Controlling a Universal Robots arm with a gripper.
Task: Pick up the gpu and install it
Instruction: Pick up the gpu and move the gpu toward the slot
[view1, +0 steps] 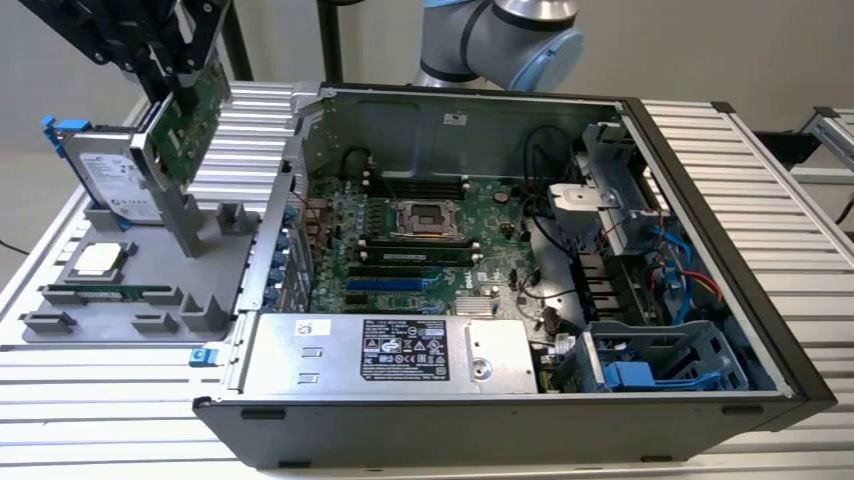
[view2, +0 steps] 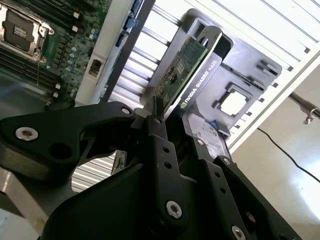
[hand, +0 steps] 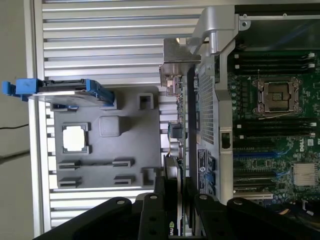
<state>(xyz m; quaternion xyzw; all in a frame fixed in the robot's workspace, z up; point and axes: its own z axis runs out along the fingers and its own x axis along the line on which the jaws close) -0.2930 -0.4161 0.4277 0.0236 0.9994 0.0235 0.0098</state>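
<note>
The gpu (view1: 187, 118) is a green circuit board with a black cooler face and a silver end bracket. It hangs tilted in the air above the grey holder tray (view1: 60, 240), at the exterior view's left. My gripper (view1: 163, 62) is shut on its upper edge. In the second wrist view the two black fingers (view2: 159, 142) clamp the gpu (view2: 189, 67) from both faces. In the first wrist view the gpu (hand: 176, 125) is edge-on, over the gap between the tray and the open computer case (view1: 467, 125).
The motherboard (view1: 400, 240) lies in the case, with blue and black expansion slots (view1: 387, 285) near the power supply (view1: 387, 350). On the tray stand a hard drive with a blue frame (view1: 110, 180), a processor (view1: 100, 260) and a memory stick (view1: 107, 293).
</note>
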